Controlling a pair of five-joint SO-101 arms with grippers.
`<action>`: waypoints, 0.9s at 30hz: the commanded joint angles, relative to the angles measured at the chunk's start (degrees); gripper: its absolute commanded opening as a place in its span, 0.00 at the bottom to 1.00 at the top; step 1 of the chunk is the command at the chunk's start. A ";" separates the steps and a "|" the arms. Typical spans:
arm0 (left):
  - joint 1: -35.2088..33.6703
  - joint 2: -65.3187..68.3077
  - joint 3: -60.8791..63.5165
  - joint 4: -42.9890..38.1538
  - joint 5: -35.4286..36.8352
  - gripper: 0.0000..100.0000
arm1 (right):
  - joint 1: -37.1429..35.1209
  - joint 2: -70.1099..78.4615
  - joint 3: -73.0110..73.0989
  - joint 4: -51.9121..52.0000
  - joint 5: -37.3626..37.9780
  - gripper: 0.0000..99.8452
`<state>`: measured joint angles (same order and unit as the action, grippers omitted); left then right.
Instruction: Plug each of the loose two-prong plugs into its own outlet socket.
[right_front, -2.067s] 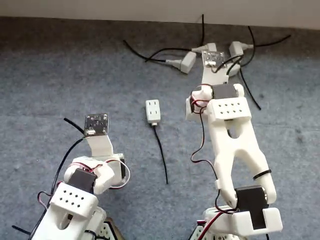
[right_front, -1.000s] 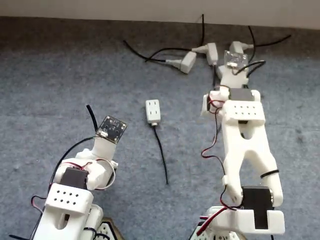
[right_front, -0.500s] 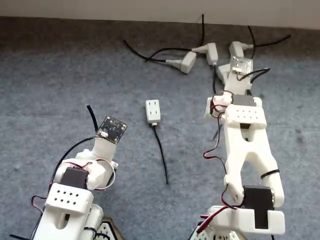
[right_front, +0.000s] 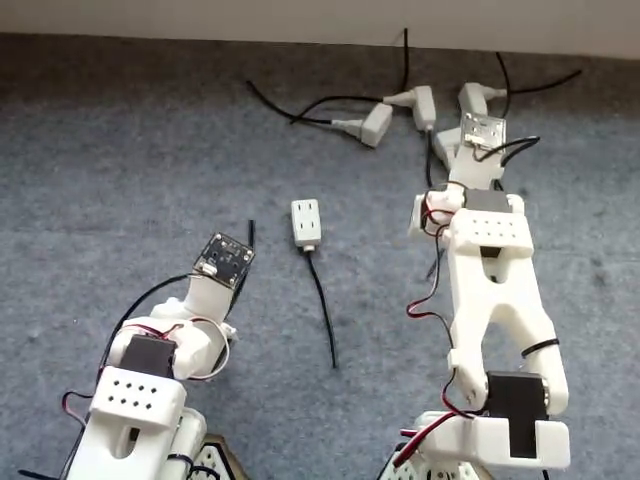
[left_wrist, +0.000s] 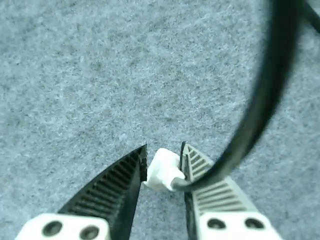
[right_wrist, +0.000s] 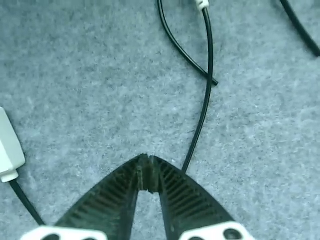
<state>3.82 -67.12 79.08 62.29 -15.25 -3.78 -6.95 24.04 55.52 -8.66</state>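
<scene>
My left pincer (left_wrist: 162, 150) is clamped on a small white plug (left_wrist: 162, 171), whose black cord (left_wrist: 265, 95) arches away. It sits at about 8 o'clock on the grey carpet (right_front: 120, 150). The socket block (right_front: 306, 222) lies near the centre, apart from it. My right pincer (right_wrist: 149, 165) is pinched fully together with nothing in it, at about 3 o'clock, short of the white cord fittings (right_front: 376, 123).

Grey carpet (right_front: 120, 150) covers surface; pale wall strip (right_front: 200, 15) along far edge.
</scene>
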 joint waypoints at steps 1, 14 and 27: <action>-0.48 -0.66 -2.15 0.79 -0.53 0.10 | 0.57 -0.40 -0.22 -0.92 -0.53 0.01; -0.48 -0.75 -2.33 3.16 -5.98 0.09 | 0.57 -0.40 -0.22 -1.01 -0.53 0.01; -7.96 -0.22 -8.48 7.65 -23.38 0.09 | 0.57 -0.40 -0.31 -1.01 -0.53 0.01</action>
<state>-2.59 -67.12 70.73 69.76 -35.56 -3.78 -6.95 24.04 55.34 -8.66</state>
